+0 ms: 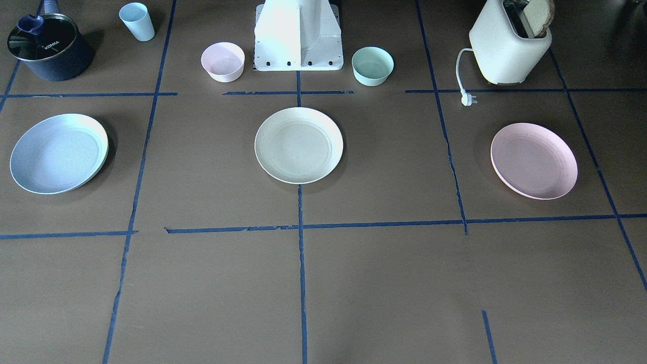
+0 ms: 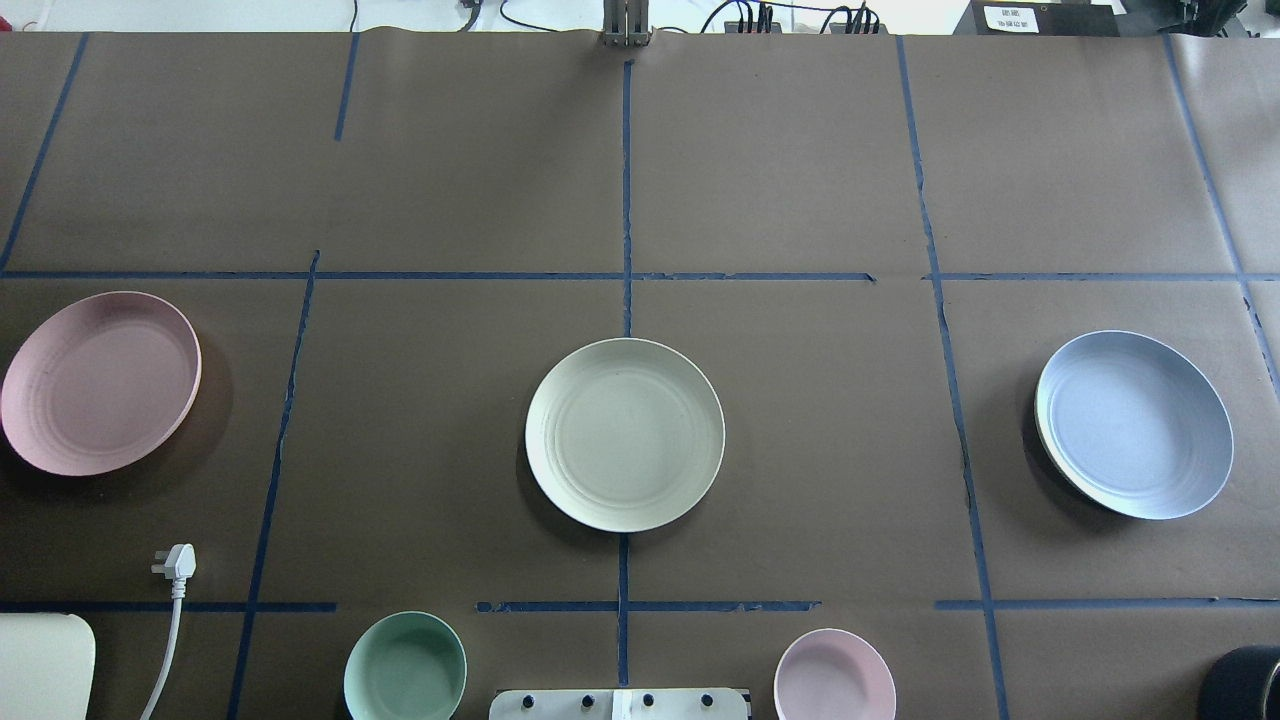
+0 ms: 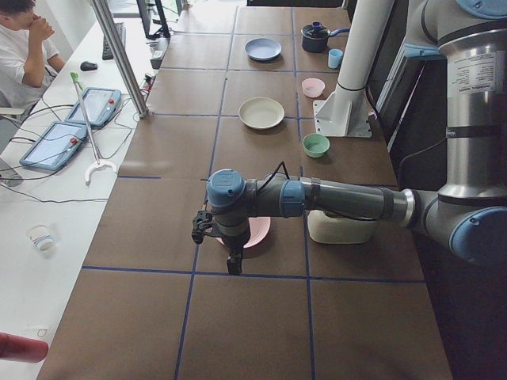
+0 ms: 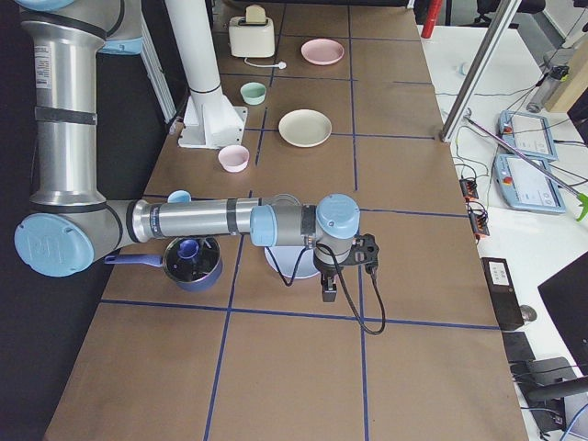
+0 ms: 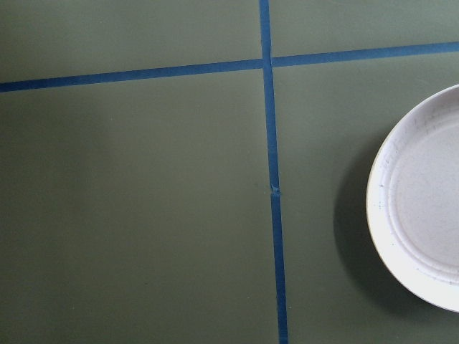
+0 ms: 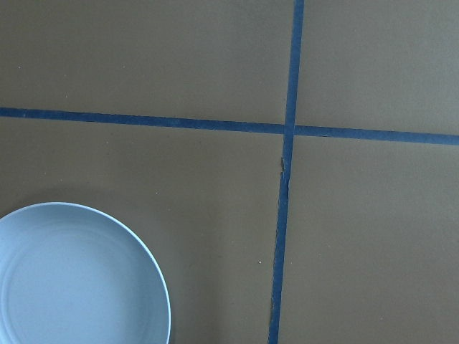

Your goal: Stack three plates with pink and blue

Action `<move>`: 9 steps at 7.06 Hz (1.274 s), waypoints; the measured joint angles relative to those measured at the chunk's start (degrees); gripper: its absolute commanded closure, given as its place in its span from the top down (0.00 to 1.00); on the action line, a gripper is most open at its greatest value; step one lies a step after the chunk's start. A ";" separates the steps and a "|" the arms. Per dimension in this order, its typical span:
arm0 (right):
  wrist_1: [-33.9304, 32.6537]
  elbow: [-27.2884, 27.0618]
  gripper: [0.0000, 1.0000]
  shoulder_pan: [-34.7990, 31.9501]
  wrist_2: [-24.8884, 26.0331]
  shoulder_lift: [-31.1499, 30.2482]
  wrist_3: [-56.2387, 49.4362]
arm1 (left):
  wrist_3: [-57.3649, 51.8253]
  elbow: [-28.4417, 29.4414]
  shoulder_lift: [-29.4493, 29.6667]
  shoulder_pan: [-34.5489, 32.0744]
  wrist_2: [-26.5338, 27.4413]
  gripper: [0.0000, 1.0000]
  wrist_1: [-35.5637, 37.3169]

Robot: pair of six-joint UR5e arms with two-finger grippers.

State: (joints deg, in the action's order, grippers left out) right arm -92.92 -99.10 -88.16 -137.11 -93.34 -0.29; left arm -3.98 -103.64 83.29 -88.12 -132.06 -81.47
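Observation:
The cream-white plate lies at the table's middle, and also shows in the overhead view. The pale pink plate lies on my left side and the light blue plate on my right, all apart. My left gripper shows only in the exterior left view, hanging above the table beside the pink plate. My right gripper shows only in the exterior right view, above the table beside the blue plate. I cannot tell whether either is open or shut.
A small pink bowl and a mint-green bowl flank the robot base. A toaster with its plug stands on my left side. A dark pot and a blue cup stand on my right.

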 measured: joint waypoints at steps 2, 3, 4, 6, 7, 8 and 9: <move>0.02 -0.02 1.00 0.00 -0.06 -0.05 -0.09 | -1.16 -1.27 -1.45 0.11 -0.52 1.00 -0.13; 0.02 -0.01 1.00 0.00 -0.13 -0.03 -0.06 | -1.46 -1.15 -2.05 0.15 -0.37 1.00 -0.30; 0.02 -0.02 1.00 0.00 -0.21 -0.01 -0.10 | -1.46 -1.00 -2.33 0.18 -0.40 1.00 -0.52; 0.02 -0.03 1.00 0.00 -0.24 0.00 -0.32 | -1.38 -0.76 -2.34 0.20 -0.58 1.00 -0.78; 0.02 0.00 1.00 0.00 -0.23 0.00 -0.40 | -1.44 -0.57 -2.22 0.20 -0.63 1.00 -0.84; 0.02 0.02 1.00 0.00 -0.31 -0.16 -0.39 | -1.56 -0.35 -2.09 0.20 -0.72 1.00 -0.92; 0.23 0.01 1.00 0.00 -0.44 -0.54 -0.36 | -1.59 -0.23 -2.00 0.22 -0.78 1.00 -0.95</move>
State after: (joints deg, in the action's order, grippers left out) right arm -92.69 -99.08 -88.15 -137.55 -93.88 -0.65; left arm -5.57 -103.87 81.29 -87.90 -132.84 -82.42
